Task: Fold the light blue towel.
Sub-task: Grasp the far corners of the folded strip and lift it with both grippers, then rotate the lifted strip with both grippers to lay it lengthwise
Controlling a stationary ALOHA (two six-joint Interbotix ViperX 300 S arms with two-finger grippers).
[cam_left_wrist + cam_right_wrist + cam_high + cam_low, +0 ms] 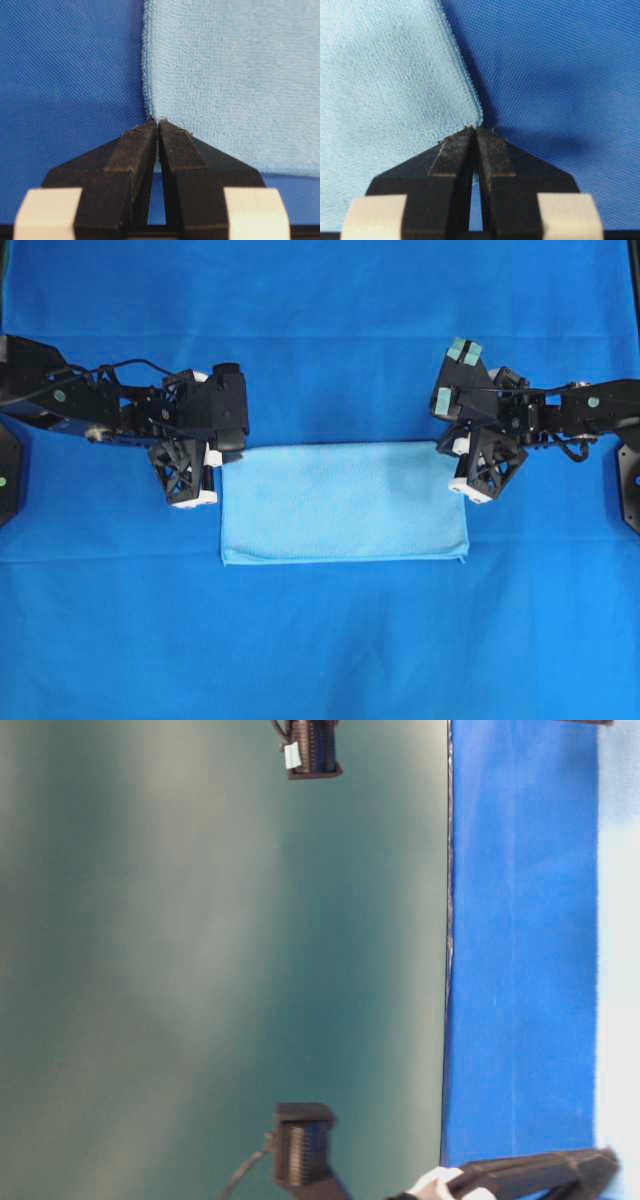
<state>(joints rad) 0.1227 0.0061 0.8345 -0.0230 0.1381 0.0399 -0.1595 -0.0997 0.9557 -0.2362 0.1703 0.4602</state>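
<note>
The light blue towel (345, 505) lies flat on the table as a wide rectangle, its long edges running left to right. My left gripper (216, 454) is down at its far left corner. In the left wrist view the gripper (158, 122) is shut, with the towel (230, 75) corner pinched between the tips. My right gripper (449, 448) is at the far right corner. The right wrist view shows that gripper (476, 130) shut on the corner of the towel (385, 75) in the same way. Both corners rest at table level.
A deep royal-blue cloth (320, 640) covers the whole table under the towel. The black arm links reach in from the left (60, 400) and right (590, 405) edges. A dark green wall (200, 960) shows in the table-level view.
</note>
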